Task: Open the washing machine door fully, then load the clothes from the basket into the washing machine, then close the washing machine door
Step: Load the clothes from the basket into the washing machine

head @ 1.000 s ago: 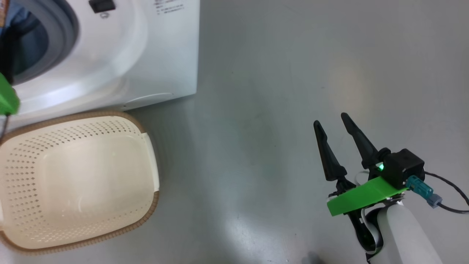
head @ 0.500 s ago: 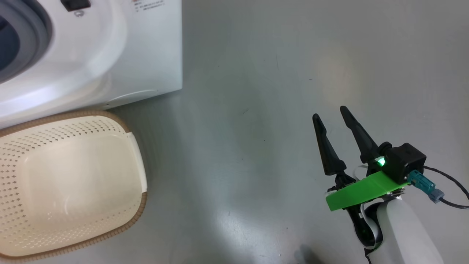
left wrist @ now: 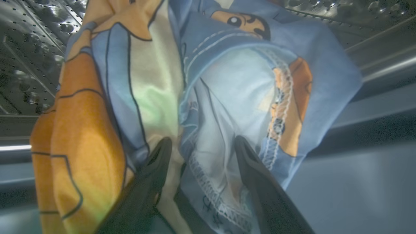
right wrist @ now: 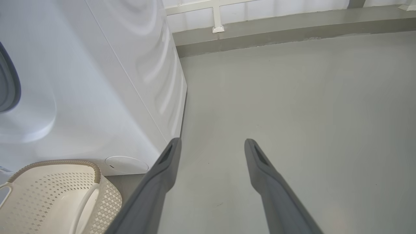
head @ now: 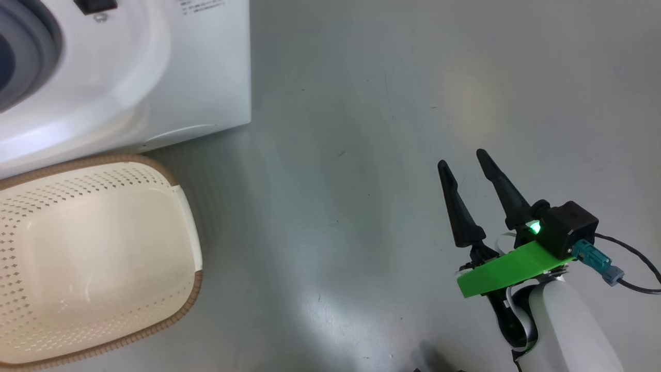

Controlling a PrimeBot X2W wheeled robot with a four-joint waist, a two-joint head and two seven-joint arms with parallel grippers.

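In the head view, the washing machine point(head: 181, 77) fills the upper left of the frame, with a strip of its grey rubber ring point(head: 31, 51) at the left edge. Just below it, at the lower left, the basket point(head: 193, 289) sits on the grey floor point(head: 335, 155), its cream bottom showing. The right gripper point(head: 461, 160) is at the lower right, well apart from both. Its two dark fingers are spread wide with nothing between them, and a green bracket point(head: 506, 268) sits at its base.

In the left wrist view, the left gripper point(left wrist: 201, 144) points into the perforated steel drum point(left wrist: 29, 48). Its fingers stand wide apart. The clothes point(left wrist: 227, 81) – light blue, orange and cream – are bunched in front of the tips and across the gap between them. Whether the tips press the cloth cannot be told.

In the right wrist view, the spread fingers point over bare floor. The machine's white side takes the left of the frame – the basket is in the lower left corner, beside its foot.
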